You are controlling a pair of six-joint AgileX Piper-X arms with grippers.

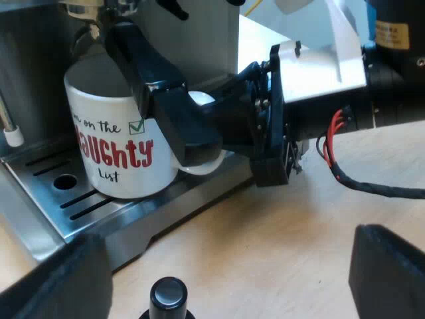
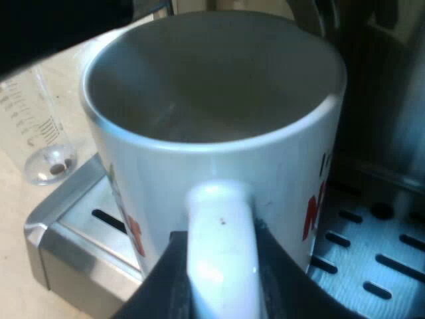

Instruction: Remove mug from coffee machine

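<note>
When lifting off the espresso machine, from its drip tray, treat the upright mug as stiff, glazed, breakable, seemingly empty and light. Take by the handle, clamped now between the right gripper fingers. Leave the left gripper spread wide near the tamper.

My right gripper comes at the white ceramic mug with red lettering from its handle side, the wrist stretched straight out behind it. Its 2 black fingers are pinched against either side of the mug's handle. My left gripper hangs well apart from the mug, its 2 fingers spread wide.
</note>
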